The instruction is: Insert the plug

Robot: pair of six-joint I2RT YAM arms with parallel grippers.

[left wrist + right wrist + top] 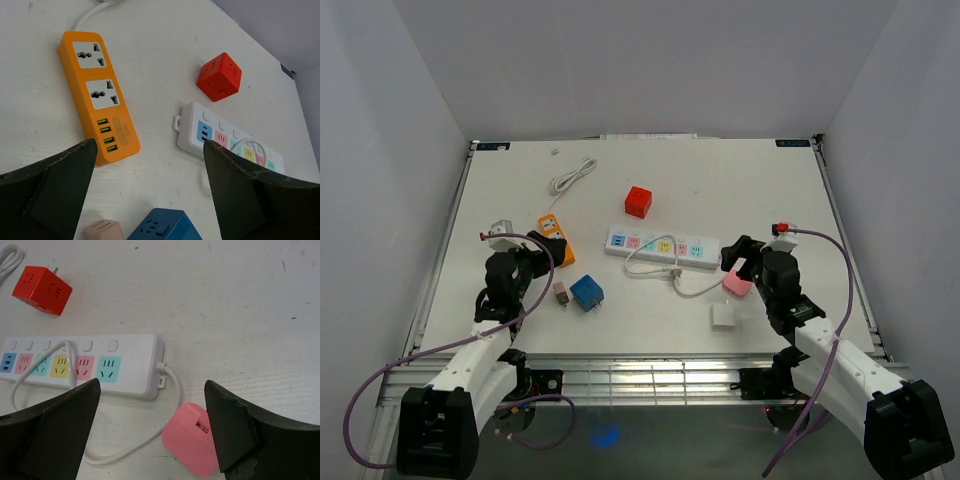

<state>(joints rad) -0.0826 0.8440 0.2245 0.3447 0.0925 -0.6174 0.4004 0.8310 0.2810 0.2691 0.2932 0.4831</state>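
A white tabletop (770, 200) is sitting inside a plain enclosure of pale walls (650, 70), with a metal rail (650, 375) running along its near edge. A long white power strip with pastel-coloured sockets (660, 245) is lying across the middle. Its thin white cord (645, 262) is looping over and in front of it. The cord's small plug end (676, 272) is resting on the table just in front of the strip, between the two arms.

The left gripper (532, 256) is hanging wide apart and empty near a flat orange power strip (97, 95). The right gripper (151, 390) is also spread and grasping nothing, above a rounded pink adapter (192, 445) near the white strip's end.

A red cube socket (638, 201), a blue cube socket (586, 292), a small beige block (561, 292), a white square adapter (723, 316) and a coiled white cable (572, 177) are lying scattered.

The left wrist view is cutting off the blue cube and the beige block at its lower edge. From above the plug is showing too small to make out its prongs. The right wrist view is not showing the plug end, and a finger is covering part of the pink adapter.
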